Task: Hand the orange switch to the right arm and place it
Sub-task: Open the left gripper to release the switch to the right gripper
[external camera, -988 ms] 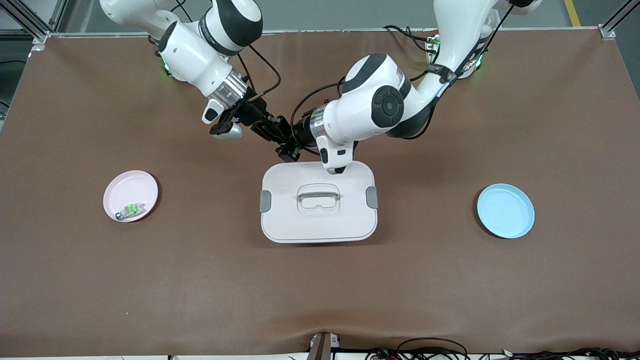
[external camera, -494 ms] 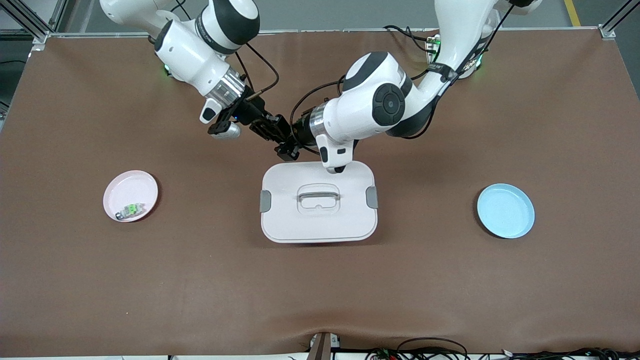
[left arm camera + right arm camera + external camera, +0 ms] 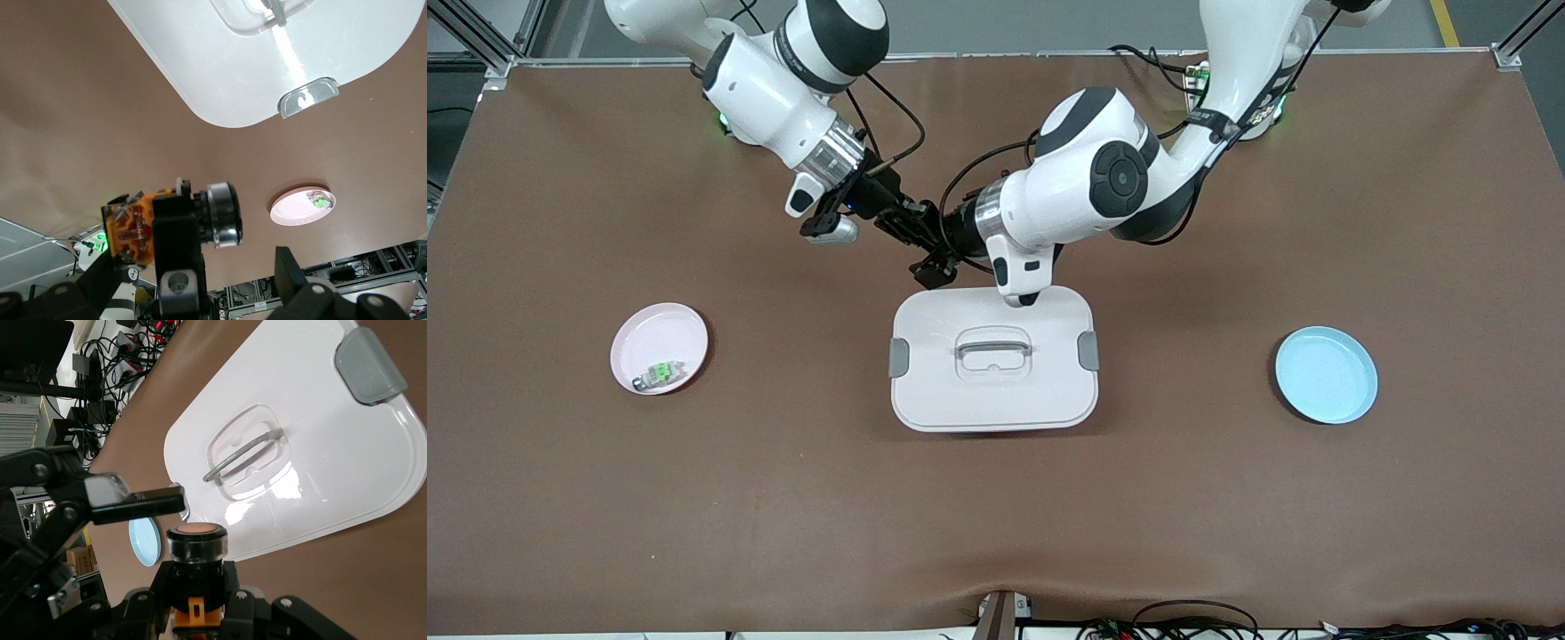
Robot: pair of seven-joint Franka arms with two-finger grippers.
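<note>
Switch: we see the small black orange switch with its round silver-rimmed button end (image 3: 195, 543) up in the air, over the bare brown mat just past the white box's edge nearest the robots' bases; in the left wrist view its orange body and chrome collar (image 3: 177, 223) show clearly.

Right gripper: we find the right arm's black two-finger gripper (image 3: 921, 238) pinching the switch, its fingers pressed against the part's body, the button end pointing out from between them.

Left gripper: the left arm's black two-finger gripper (image 3: 935, 265) meets the right one over the same spot; its fingers (image 3: 287, 273) stand spread, one on each side of the switch, and we cannot tell whether either one touches it.

Box: the white rounded-rectangle plastic lidded box with grey side clips and a grey handle (image 3: 993, 357) sits mid-table, nearer the front camera than the two grippers.

Pink plate: a small round pink plate (image 3: 659, 347) lies toward the right arm's end of the table, with a small grey part with a bright green top (image 3: 660, 373) in it.

Blue plate: a small round light-blue plate (image 3: 1326, 374) lies toward the left arm's end of the table.
</note>
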